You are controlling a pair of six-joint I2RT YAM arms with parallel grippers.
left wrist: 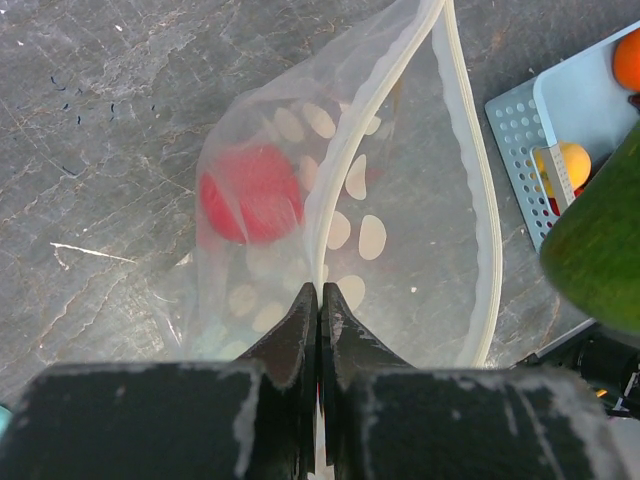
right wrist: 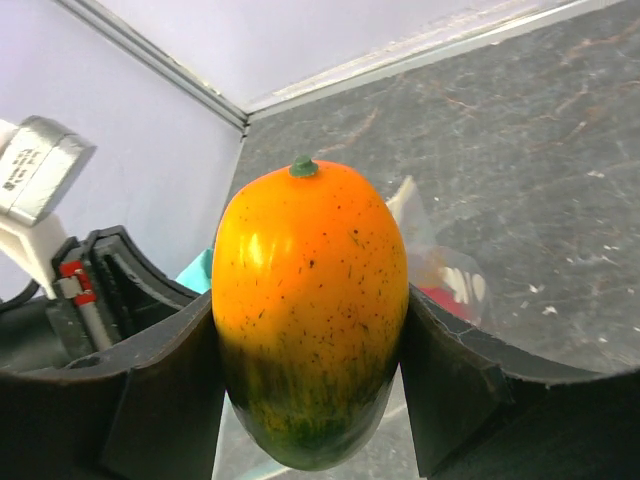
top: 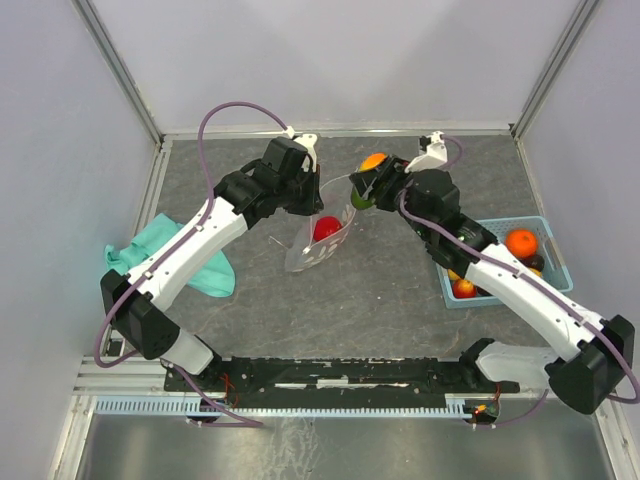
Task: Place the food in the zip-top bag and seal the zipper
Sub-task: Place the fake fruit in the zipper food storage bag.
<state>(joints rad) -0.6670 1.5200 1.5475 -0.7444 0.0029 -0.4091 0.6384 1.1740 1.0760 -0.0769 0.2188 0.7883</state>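
Left gripper [left wrist: 320, 298], jaws pressed together on one strip of the zipper [left wrist: 352, 150], holds the dotted bag [top: 318, 248] with its mouth gaping over the grey table [top: 380, 300]. A red fruit [left wrist: 250, 192] lies inside the bag. Near the opening, the right gripper [right wrist: 310, 330] is clamped on an orange-and-green mango [right wrist: 308, 270], stem end up in the wrist view. More fruit [top: 521, 242] sits in the blue basket [top: 558, 258] at right. A teal cloth [top: 210, 272] lies at left, partly under the left arm.
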